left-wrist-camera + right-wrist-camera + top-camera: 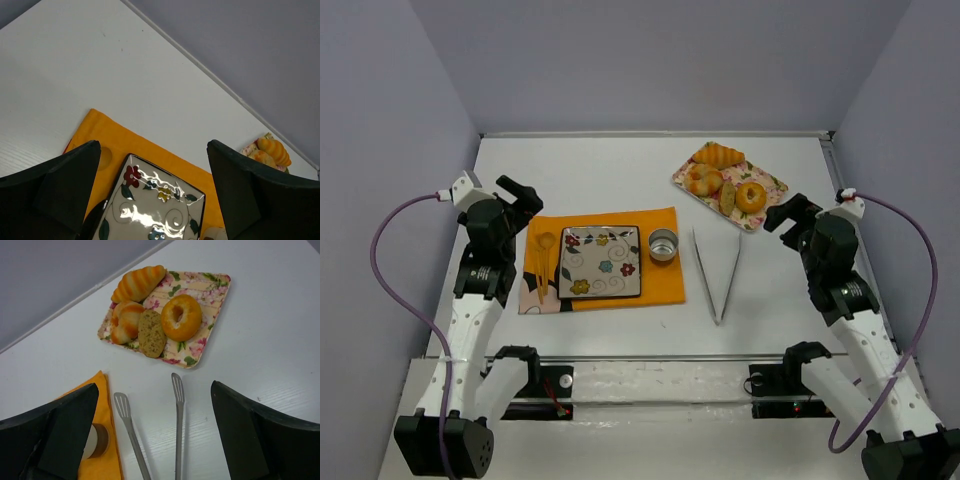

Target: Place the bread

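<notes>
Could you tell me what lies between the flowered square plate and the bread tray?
In the top view, a small metal cup on the orange mat and metal tongs on the table lie between plate and tray.

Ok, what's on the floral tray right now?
Four breads lie close together on the floral tray: a striped long roll at the far edge, a second roll, a flat brown slice and a ring-shaped bun. Anything beneath them is hidden.

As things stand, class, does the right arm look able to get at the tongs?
Probably yes: the tongs lie on bare table just ahead of the open right hand, with nothing between them.
</notes>
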Controlling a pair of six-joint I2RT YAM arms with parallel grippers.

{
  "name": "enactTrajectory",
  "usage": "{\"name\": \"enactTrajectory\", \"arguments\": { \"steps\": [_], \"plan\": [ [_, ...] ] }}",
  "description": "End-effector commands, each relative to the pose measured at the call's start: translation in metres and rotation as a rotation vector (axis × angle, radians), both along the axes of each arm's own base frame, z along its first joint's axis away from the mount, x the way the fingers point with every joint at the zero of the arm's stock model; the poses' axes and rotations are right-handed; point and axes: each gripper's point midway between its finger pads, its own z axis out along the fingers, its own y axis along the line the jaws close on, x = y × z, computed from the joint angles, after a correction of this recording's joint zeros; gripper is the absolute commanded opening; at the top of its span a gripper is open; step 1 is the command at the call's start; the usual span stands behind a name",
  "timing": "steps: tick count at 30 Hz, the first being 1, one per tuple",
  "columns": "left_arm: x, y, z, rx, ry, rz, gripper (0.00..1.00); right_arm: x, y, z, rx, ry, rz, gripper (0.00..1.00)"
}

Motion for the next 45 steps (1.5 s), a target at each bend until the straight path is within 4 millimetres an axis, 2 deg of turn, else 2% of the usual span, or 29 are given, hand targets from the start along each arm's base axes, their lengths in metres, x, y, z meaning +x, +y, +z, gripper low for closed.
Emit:
{"name": "enactTrajectory", "arguments": {
  "steps": [1,4,5,8,11,13,14,15,16,17,18,20,21,24,25,28,32,35,40,45],
  "plan": [
    [0.005,0.005,0.010,0.000,-0.024,0.030,0.99,0.008,0.001,0.005,0.005,-0.012,0.000,1.00],
    [0.007,0.004,0.009,0.000,-0.018,0.021,0.99,0.008,0.008,-0.002,0.007,0.001,0.043,1.00],
    [0.008,0.003,0.007,0.003,-0.012,0.018,0.99,0.010,0.020,-0.002,0.013,-0.015,0.108,1.00],
    [0.009,0.004,0.006,0.007,-0.006,0.021,0.99,0.010,0.036,-0.014,0.047,-0.009,0.191,1.00],
    [0.009,0.003,0.006,0.005,-0.007,0.015,0.99,0.007,0.041,-0.020,0.051,0.029,0.220,1.00],
    [0.010,0.002,0.006,0.004,-0.007,0.009,0.99,0.000,0.043,-0.034,0.054,0.109,0.230,1.00],
    [0.011,0.000,0.006,0.003,-0.010,0.001,0.99,-0.003,0.050,-0.031,0.055,0.128,0.275,1.00],
    [0.011,0.000,0.005,0.002,-0.007,-0.003,0.99,-0.009,0.055,-0.047,0.063,0.218,0.305,1.00],
    [0.012,-0.001,0.006,0.003,-0.008,-0.005,0.99,-0.016,0.072,-0.051,0.077,0.253,0.397,1.00],
    [0.012,-0.001,0.005,0.002,-0.007,-0.006,0.99,-0.021,0.081,-0.055,0.064,0.283,0.436,1.00],
    [0.013,-0.002,0.004,0.002,-0.005,-0.008,0.99,-0.024,0.089,-0.069,0.046,0.345,0.452,1.00],
    [0.014,-0.001,0.004,0.002,-0.003,-0.008,0.99,-0.041,0.112,-0.091,-0.066,0.428,0.491,1.00],
    [0.014,-0.002,0.003,0.003,0.000,-0.010,0.99,-0.049,0.117,-0.109,-0.091,0.522,0.480,1.00],
    [0.014,-0.002,0.002,0.006,0.004,-0.011,0.99,-0.059,0.127,-0.126,-0.130,0.624,0.434,1.00],
    [0.014,-0.002,0.003,0.006,0.002,-0.010,0.99,-0.064,0.122,-0.140,-0.166,0.692,0.403,1.00],
    [0.013,0.000,0.003,0.005,-0.003,-0.004,0.99,-0.070,0.115,-0.157,-0.245,0.763,0.322,1.00],
    [0.013,0.000,0.003,0.007,-0.006,-0.003,0.99,-0.077,0.108,-0.164,-0.330,0.818,0.255,1.00],
    [0.014,0.000,0.002,0.008,-0.002,-0.005,0.99,-0.080,0.118,-0.178,-0.365,0.859,0.296,1.00],
    [0.016,-0.003,0.000,0.007,0.004,-0.019,0.99,-0.072,0.140,-0.196,-0.357,0.845,0.381,1.00],
    [0.016,-0.004,0.001,0.006,-0.001,-0.026,0.99,-0.062,0.140,-0.206,-0.378,0.847,0.333,1.00]
  ]
}}
